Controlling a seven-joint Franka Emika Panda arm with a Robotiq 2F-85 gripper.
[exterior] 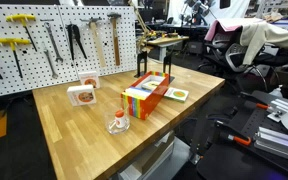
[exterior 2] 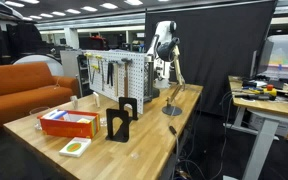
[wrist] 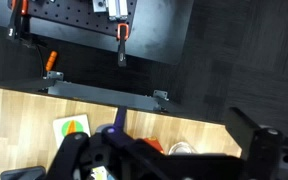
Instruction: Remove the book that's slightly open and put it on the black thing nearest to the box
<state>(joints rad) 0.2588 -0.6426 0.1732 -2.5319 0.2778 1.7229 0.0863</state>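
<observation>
An orange-red open-topped box with a rainbow-striped end (exterior: pixel 147 97) and things inside lies mid-table; it also shows in an exterior view (exterior 2: pixel 69 123). Two upright black bookends (exterior: pixel 144 66) (exterior: pixel 170 66) stand behind it, and both show in each exterior view (exterior 2: pixel 119 120). A white and orange box (exterior: pixel 82 94) sits further along the table. My gripper (exterior 2: pixel 172 62) hangs high above the table's front edge. In the wrist view my gripper (wrist: pixel 164 165) is open and empty, well above the wood.
A thin book with a yellow-green circle (exterior: pixel 178 94) (exterior 2: pixel 74 147) (wrist: pixel 71 128) lies near the table edge. A glass (exterior: pixel 119 122) (wrist: pixel 182 150) stands near the front edge. A pegboard with tools (exterior: pixel 54 40) backs the table. A stand's round base (exterior 2: pixel 171 108) sits at the far end.
</observation>
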